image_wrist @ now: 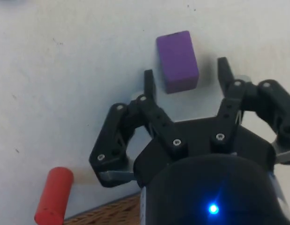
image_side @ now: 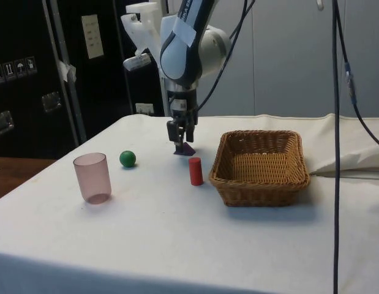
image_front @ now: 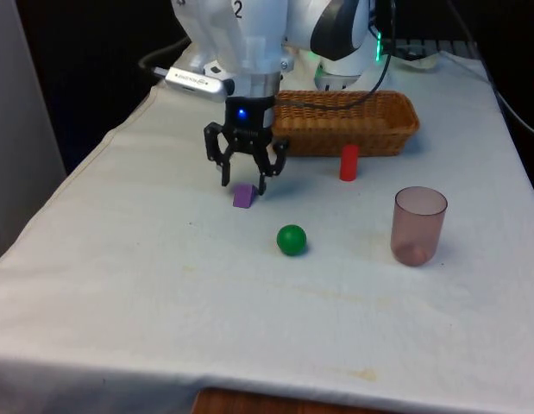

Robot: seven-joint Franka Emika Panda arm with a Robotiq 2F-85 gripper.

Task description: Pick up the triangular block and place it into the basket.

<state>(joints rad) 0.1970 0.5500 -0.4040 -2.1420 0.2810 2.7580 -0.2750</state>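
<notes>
Partly hidden: purple block (image_side: 185,149) behind end effector (image_side: 180,139).

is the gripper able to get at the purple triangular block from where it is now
Probably yes. The gripper hangs open just above the purple triangular block, which sits on the white cloth roughly between its fingers. The green ball and red cylinder stand apart from it, so nothing blocks the way down.

table (image_front: 163,285) | purple block (image_front: 242,196) | green ball (image_front: 292,239) | red cylinder (image_front: 348,162) | cup (image_front: 418,225) | basket (image_front: 396,129)
</notes>
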